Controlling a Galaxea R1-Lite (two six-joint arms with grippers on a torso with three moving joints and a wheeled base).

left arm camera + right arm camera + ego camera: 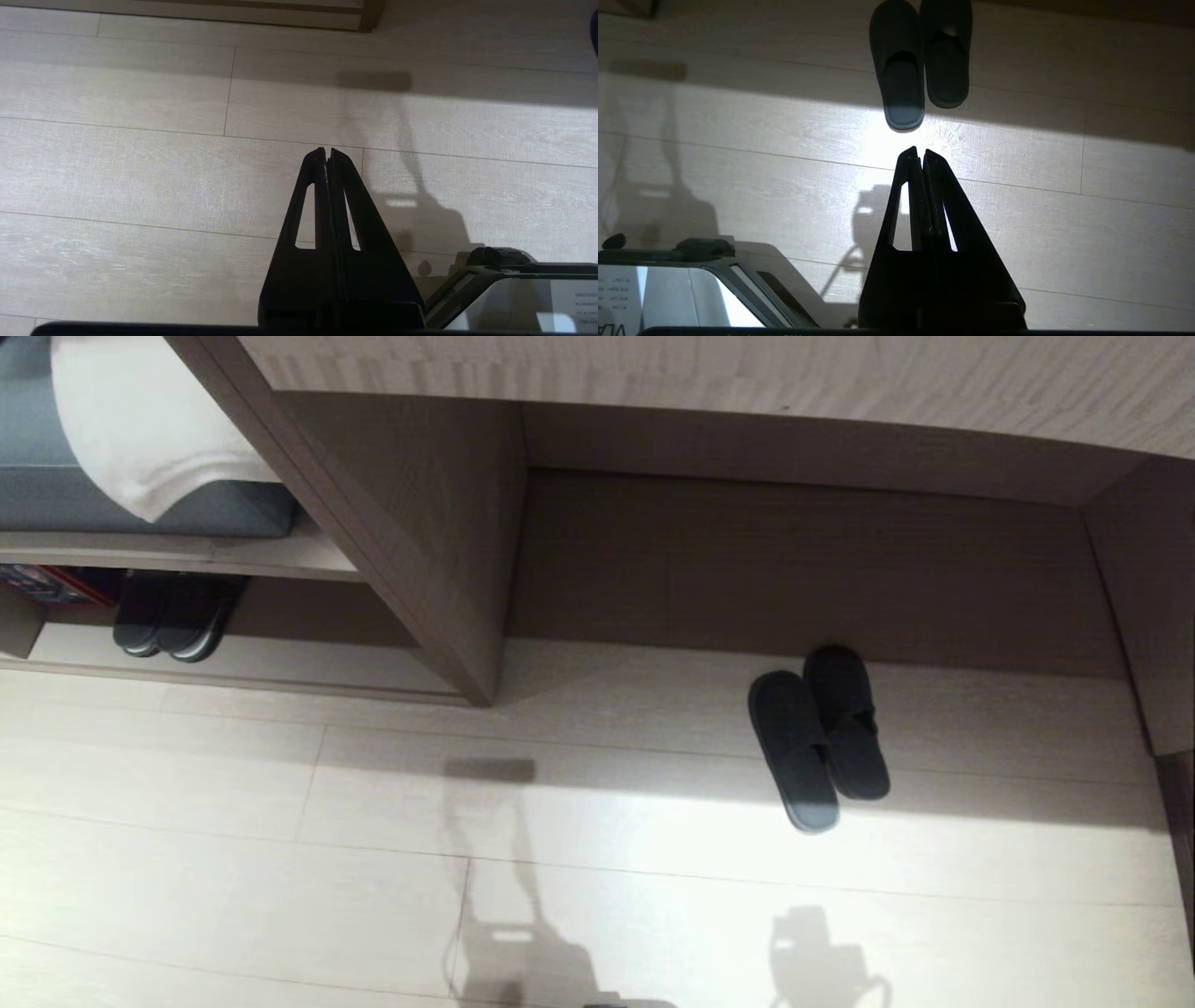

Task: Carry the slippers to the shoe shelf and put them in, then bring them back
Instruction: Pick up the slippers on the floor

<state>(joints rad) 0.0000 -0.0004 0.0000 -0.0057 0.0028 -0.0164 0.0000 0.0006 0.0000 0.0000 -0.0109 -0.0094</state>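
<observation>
here, slippers [819, 739] on pale plank floor [280, 859], under desk [747, 373].

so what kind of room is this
Probably a home or hotel entryway. A pair of dark slippers sits on pale wood-look flooring under a built-in beige wooden unit. Beside it a cushioned bench has another pair of shoes tucked in the cubby below.

The pale plank floor [280, 859] carries the slippers [820, 742], lying side by side and touching, just in front of the desk's back panel [794, 569]. Well left of the slippers, another dark pair [173, 616] sits on the shoe shelf [280, 663] base board.
</observation>
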